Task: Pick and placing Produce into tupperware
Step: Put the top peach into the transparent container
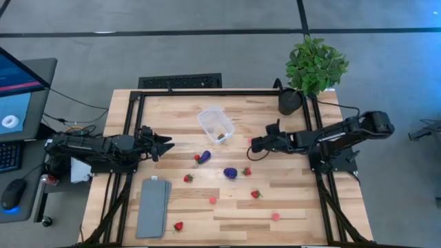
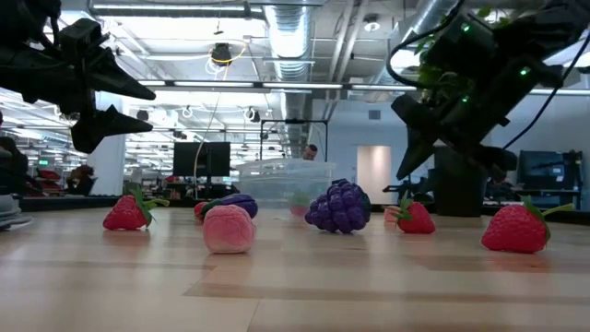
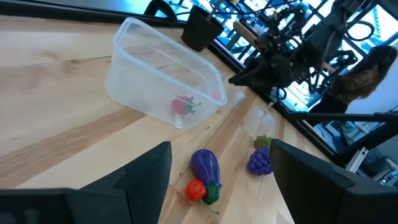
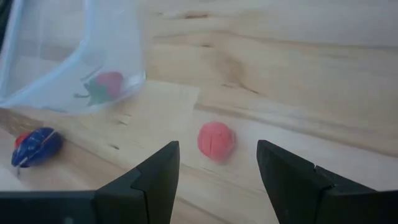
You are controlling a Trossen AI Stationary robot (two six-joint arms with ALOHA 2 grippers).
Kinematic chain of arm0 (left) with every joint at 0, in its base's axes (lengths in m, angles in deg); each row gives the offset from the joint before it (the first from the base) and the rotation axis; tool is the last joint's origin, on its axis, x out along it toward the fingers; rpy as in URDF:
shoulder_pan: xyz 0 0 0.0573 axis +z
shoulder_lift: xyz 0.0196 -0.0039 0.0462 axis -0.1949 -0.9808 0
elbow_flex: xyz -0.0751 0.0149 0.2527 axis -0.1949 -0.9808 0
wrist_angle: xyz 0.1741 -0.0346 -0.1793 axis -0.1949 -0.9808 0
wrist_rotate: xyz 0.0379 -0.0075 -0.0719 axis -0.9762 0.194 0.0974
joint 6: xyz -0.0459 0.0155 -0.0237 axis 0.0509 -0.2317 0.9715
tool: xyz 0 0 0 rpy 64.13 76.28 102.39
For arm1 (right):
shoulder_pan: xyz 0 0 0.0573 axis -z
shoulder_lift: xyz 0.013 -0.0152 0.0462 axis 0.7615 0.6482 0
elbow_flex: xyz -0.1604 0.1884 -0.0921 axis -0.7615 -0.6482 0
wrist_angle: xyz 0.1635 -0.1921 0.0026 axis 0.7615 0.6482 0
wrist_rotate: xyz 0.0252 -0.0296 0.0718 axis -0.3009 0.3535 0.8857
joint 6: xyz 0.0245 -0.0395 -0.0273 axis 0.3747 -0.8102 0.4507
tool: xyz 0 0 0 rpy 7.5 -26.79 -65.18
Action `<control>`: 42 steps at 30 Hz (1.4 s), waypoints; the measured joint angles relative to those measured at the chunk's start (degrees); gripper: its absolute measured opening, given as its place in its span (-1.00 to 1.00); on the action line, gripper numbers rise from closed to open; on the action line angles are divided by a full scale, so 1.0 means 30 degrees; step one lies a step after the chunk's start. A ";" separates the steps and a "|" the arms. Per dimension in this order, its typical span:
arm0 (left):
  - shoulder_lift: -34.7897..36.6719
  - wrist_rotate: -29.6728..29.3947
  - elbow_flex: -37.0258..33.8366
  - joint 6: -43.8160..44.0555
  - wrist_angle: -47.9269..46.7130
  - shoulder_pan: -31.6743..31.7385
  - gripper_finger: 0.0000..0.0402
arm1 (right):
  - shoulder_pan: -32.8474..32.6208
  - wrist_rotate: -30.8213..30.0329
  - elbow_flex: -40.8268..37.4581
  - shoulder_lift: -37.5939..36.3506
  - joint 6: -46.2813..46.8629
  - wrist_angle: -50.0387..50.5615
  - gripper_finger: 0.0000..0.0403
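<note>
My right claw [image 4: 214, 171] released, hovering over pink piece [image 4: 216, 140] beside tupperware [image 1: 216, 124], one strawberry [image 4: 104, 84] inside. Left claw [image 1: 164, 147] released too, left side of tabletop [image 1: 296, 200].

A leafy green potted plant [image 1: 313, 69] stands at the wooden table's [image 1: 303, 213] one o'clock corner. A flat grey slab [image 1: 153, 207] lies at seven o'clock. Off the table at nine o'clock sit a monitor [image 1: 17, 96] and mouse [image 1: 12, 194].
</note>
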 joint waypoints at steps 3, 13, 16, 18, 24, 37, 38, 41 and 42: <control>0.0000 -0.0018 0.0000 0.0000 0.0000 0.0000 0.30 | 0.0909 0.1098 0.0000 0.0000 0.0534 0.0015 0.19; 0.0000 -0.0053 0.0000 -0.0021 0.0000 -0.0001 0.30 | 0.2267 0.3164 0.0723 0.0003 -0.1180 0.0379 0.19; 0.0000 -0.0257 0.0000 -0.0111 0.0000 -0.0006 0.30 | 0.2388 0.3292 0.1388 0.0007 -0.1774 0.1757 0.19; 0.0000 -0.0558 0.0000 -0.0131 0.0000 -0.0007 0.30 | 0.2375 0.3292 0.1879 0.0007 -0.2212 0.2595 0.19; 0.0000 -0.1239 0.0000 -0.0177 0.0000 0.0000 0.30 | 0.2493 0.3374 0.3136 0.0386 -0.3167 0.4163 0.19; 0.0000 -0.0889 0.0000 -0.0197 -0.0015 -0.0007 0.30 | 0.3332 0.5218 0.8203 0.5514 -0.5888 0.8237 0.19; 0.0000 -0.0782 0.0000 -0.0197 -0.0029 -0.0007 0.30 | 0.3444 0.5389 0.8607 0.5926 -0.6153 0.8519 0.19; 0.0000 -0.0659 0.0000 -0.0178 -0.0092 -0.0007 0.30 | 0.3781 0.6002 0.9594 0.6985 -0.6780 0.9558 0.19; 0.0000 -0.0579 0.0000 -0.0180 -0.0099 -0.0007 0.30 | 0.3834 0.6127 0.9890 0.7341 -0.6977 0.9649 0.19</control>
